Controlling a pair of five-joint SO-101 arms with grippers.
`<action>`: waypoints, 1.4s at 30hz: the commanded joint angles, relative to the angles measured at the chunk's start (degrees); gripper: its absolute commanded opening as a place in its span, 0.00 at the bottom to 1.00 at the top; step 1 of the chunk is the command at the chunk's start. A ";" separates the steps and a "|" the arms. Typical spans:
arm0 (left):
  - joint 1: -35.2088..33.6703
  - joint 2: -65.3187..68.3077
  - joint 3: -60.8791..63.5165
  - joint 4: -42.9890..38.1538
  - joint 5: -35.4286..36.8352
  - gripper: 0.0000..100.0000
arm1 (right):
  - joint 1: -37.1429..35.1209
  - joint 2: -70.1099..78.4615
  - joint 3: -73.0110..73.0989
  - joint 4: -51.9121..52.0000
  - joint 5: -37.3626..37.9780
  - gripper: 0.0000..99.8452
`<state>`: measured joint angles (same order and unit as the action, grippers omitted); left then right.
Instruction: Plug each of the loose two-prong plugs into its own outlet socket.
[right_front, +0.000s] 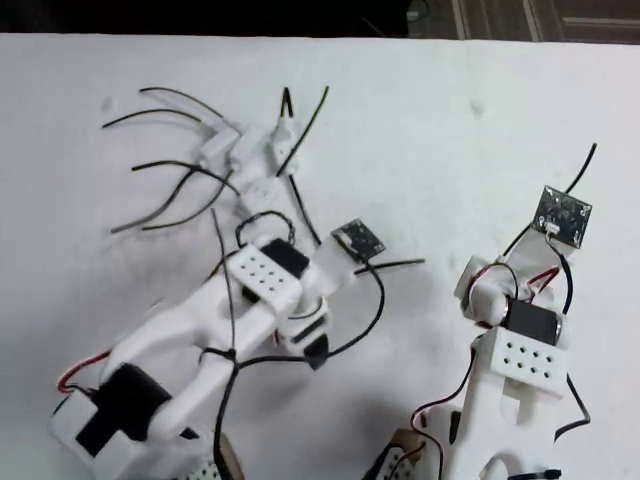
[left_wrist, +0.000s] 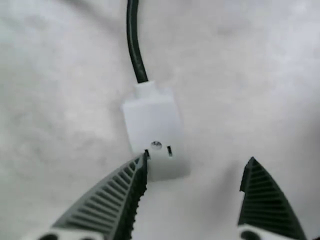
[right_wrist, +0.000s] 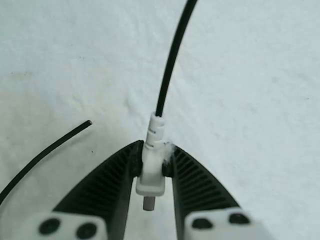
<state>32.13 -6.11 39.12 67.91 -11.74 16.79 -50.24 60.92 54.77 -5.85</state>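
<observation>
Toward the desk's (right_front: 450, 120) right edge, my right claw (right_wrist: 150, 172) grips the plug (right_wrist: 150, 184) by its body, likely light, rigid and slippery. Nearer mid-desk, my left claw (left_wrist: 197, 161) gapes beside the socket (left_wrist: 152, 125).

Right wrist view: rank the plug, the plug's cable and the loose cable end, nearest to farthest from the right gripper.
1. plug: clamped between the right gripper jaws.
2. plug's cable: leaves the plug just past the jaw tips, running away.
3. loose cable end: on the table, off to one side, clear of the jaws.
</observation>
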 joint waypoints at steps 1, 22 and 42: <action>0.40 -2.24 2.02 -2.20 0.62 0.30 | 0.31 -1.63 -0.26 -0.66 0.62 0.02; -23.16 3.12 -23.30 13.80 -12.31 0.30 | 0.40 -1.63 -0.26 -0.66 0.62 0.02; -20.53 -1.80 -4.84 -6.59 -35.87 0.30 | -8.66 -12.26 0.35 7.96 3.78 0.02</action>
<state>11.82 -5.32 30.51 69.41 -44.88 11.43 -56.57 61.98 59.34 -2.68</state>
